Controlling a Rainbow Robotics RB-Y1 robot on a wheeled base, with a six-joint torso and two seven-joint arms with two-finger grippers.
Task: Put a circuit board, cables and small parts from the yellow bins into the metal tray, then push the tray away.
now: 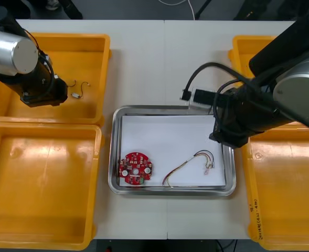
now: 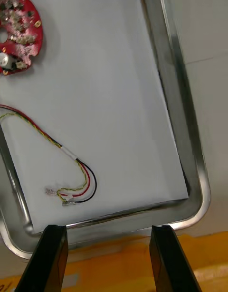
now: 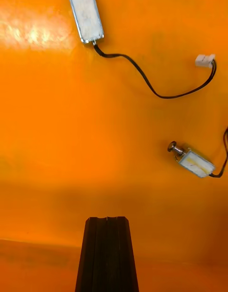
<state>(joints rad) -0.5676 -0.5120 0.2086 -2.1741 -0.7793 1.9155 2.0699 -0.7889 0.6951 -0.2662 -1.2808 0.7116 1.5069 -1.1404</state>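
Right gripper (image 2: 108, 261) hangs released over the tray (image 2: 191, 145) rim, cable (image 2: 80, 171) just ahead. Left gripper (image 3: 107, 254), clenched empty, faces 2 small metal parts (image 3: 194, 161).

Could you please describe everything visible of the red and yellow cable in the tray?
The red and yellow cable is a thin bundle that passes a white sleeve, then fans into red, yellow and black wires curling into a hook and ending in pale connectors. It lies flat on the white inside of the metal tray, apart from the circuit board. The open right claw hovers near its connectors, not touching.
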